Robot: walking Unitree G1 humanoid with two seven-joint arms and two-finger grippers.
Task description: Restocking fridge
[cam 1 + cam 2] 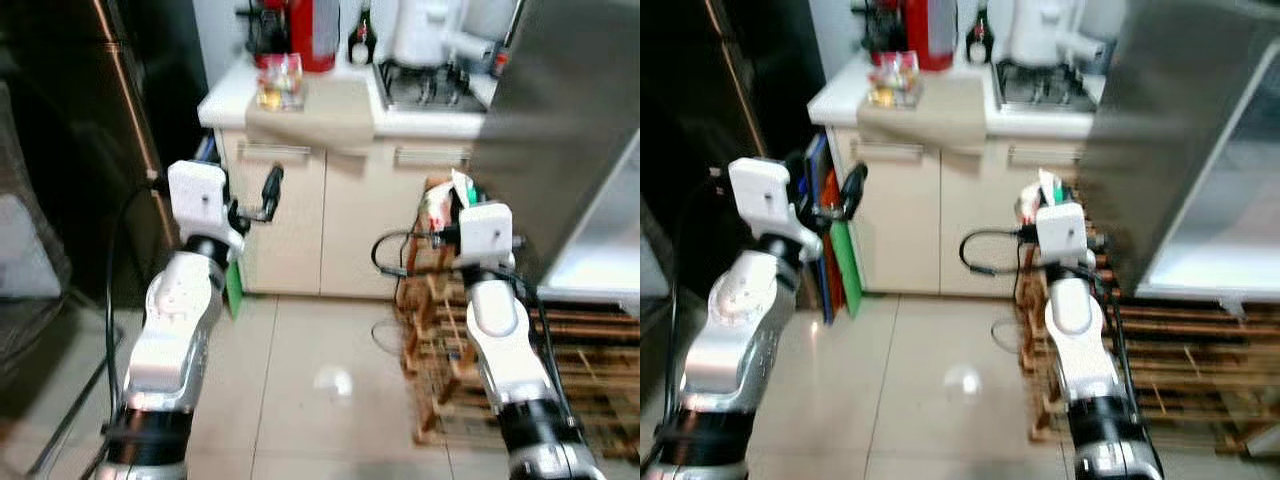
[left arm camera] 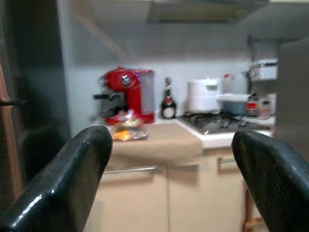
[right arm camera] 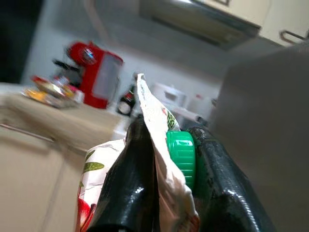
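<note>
Pinching a carton point(image 3: 159, 159) by its gable top, the right gripper point(image 3: 166, 159) risks dropping it; the left gripper point(image 2: 174, 179) hangs spread.

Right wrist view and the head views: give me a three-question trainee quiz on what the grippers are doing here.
1. True or false: the right gripper is shut on a carton with a green cap.
2. How do the left gripper's fingers stand? A) wide apart, nothing between them B) closed on a bottle C) pressed on a cabinet door
3. Fill in: the red coffee machine stands on the ______, beside a dark bottle.

Key: 1 true; 2 A; 3 counter.
</note>
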